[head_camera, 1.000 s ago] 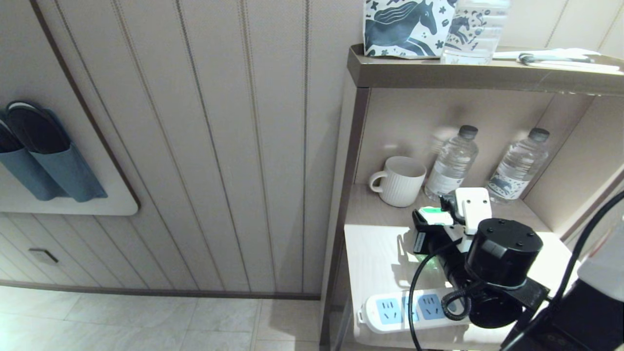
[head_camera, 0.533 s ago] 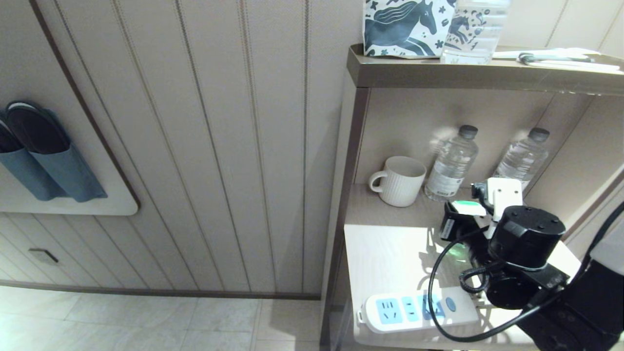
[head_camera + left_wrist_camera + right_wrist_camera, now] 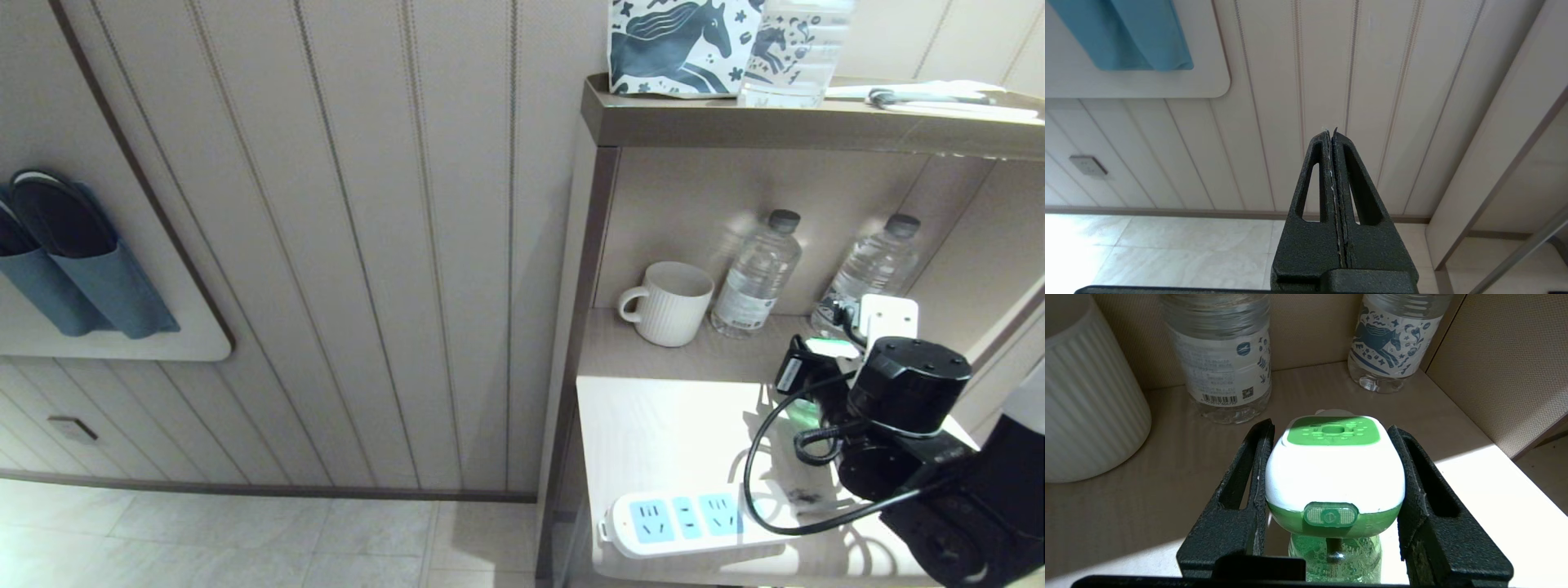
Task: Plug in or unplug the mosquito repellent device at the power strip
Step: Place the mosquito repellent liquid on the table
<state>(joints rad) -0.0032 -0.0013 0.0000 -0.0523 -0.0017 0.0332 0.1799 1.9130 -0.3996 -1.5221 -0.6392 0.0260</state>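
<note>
The mosquito repellent device (image 3: 1335, 473), white-headed with a green vent top and a green liquid bottle below, sits between the black fingers of my right gripper (image 3: 1331, 428), which is shut on its sides. Seen from the head, device (image 3: 830, 347) and right gripper (image 3: 824, 353) hang over the back right of the shelf, beside the right water bottle. The power strip (image 3: 686, 518) lies along the shelf's front edge; all three blue sockets are empty and my arm's black cable crosses its right end. My left gripper (image 3: 1331, 132) is shut on nothing, facing the panelled wall.
A ribbed white mug (image 3: 669, 304) and two clear water bottles (image 3: 755, 273) (image 3: 869, 273) stand at the back of the shelf (image 3: 645, 425). The side wall is close on the right. A horse-print bag (image 3: 678, 45) sits on the top shelf.
My right gripper has carried the device to the right and toward the back, away from the power strip. The strip's sockets, partly covered before, now show in full.
</note>
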